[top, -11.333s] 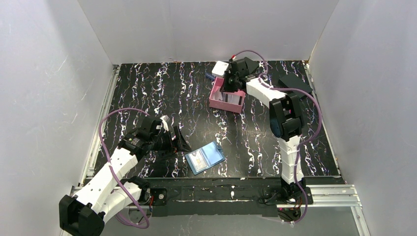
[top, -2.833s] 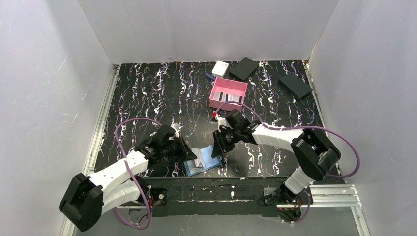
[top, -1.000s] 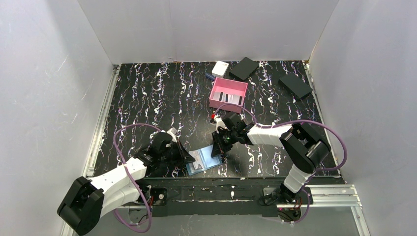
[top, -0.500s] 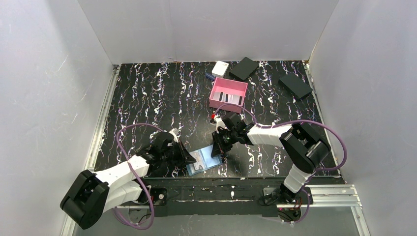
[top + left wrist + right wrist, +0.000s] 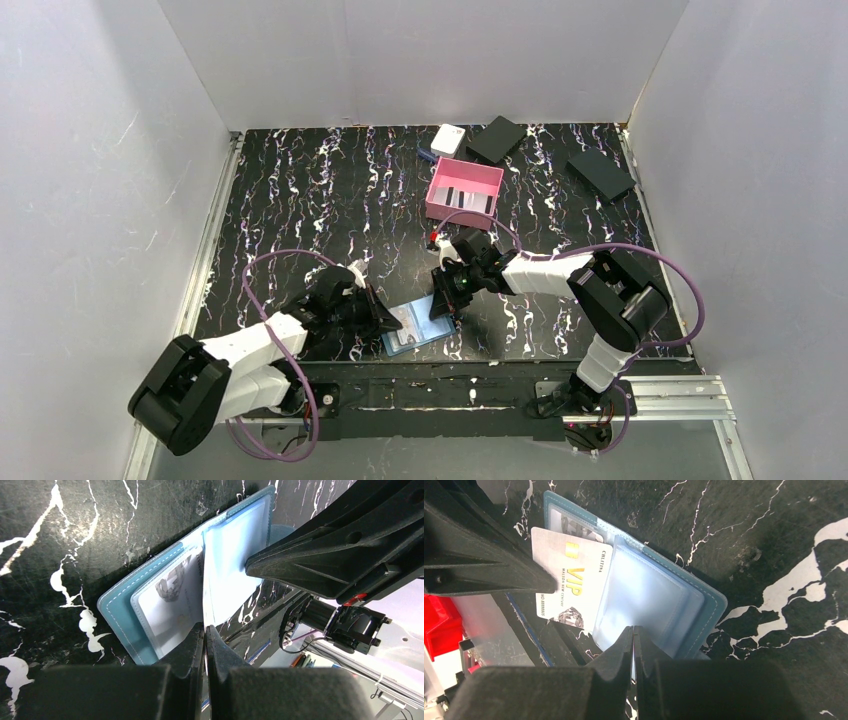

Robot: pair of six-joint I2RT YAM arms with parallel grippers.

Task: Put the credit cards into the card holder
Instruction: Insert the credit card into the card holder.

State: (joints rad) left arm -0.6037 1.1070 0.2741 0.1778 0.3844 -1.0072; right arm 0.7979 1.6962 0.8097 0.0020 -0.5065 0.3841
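While the open wallet (image 5: 416, 329) lies at the worktop's (image 5: 300, 200) near edge, the left gripper (image 5: 205, 627) and right gripper (image 5: 633, 630), both closed, meet its clear sleeves (image 5: 649, 595) from either side; the left gripper holds one card (image 5: 576, 585) tilted at a sleeve.

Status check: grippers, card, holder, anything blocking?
Both grippers shut: left gripper holding the VIP card, right gripper at the card holder's sleeve edge. Card is held tilted over the open holder, slotting unclear. Nothing blocking.

Robot lab booth: white walls (image 5: 420, 60) enclose marbled table (image 5: 300, 200).
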